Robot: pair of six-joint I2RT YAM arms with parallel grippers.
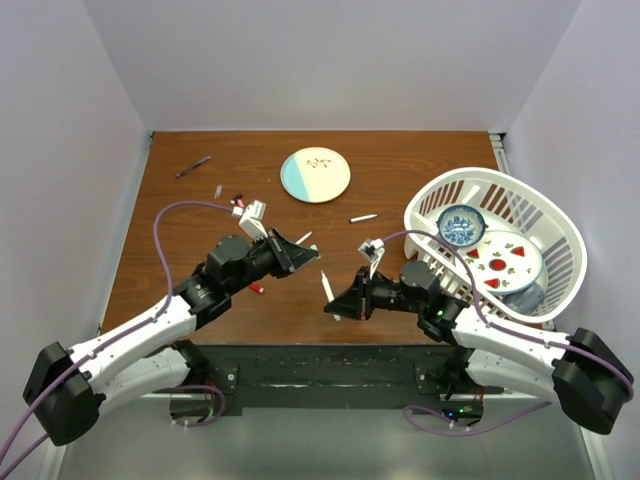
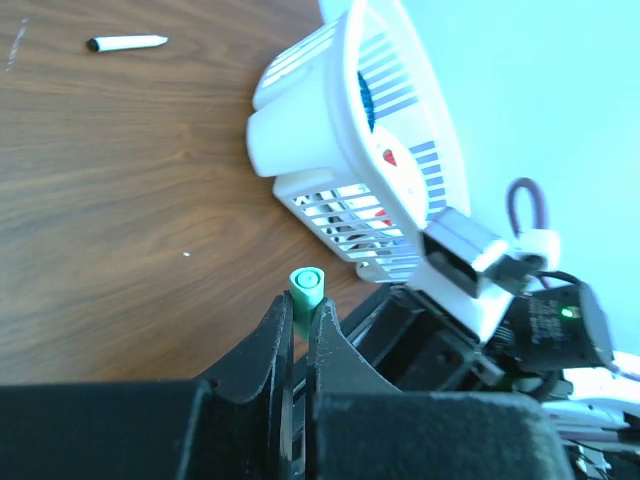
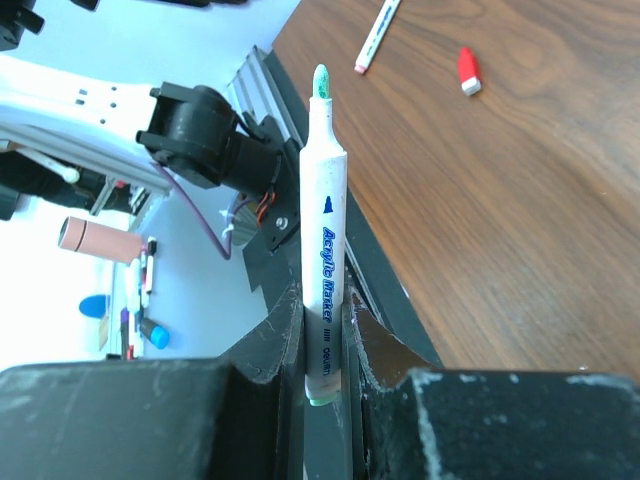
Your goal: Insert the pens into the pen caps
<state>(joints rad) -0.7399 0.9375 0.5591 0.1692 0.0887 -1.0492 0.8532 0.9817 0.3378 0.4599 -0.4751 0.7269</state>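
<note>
My left gripper [image 2: 300, 318] is pinched tight on a green cap [image 2: 307, 287]. It grips the lower half, and the round end pokes out past the fingertips; that's probably the mouth, not sure. My right gripper [image 3: 325, 315] is clamped low on a white pen [image 3: 324, 215], with the green tip up and free.

Both are light, hard, slick plastic. The cap is tiny and could twist or pop out, so it's best held mid-body with the mouth clear. The pen is stiff, but the long barrel above the jaws may pivot when pushed.

Both arms reach in over the table [image 1: 400, 170] with wrists turned toward each other, so pen and cap are near but apart. A spare pen [image 3: 376, 35] and a red cap [image 3: 468, 70] lie loose.
</note>
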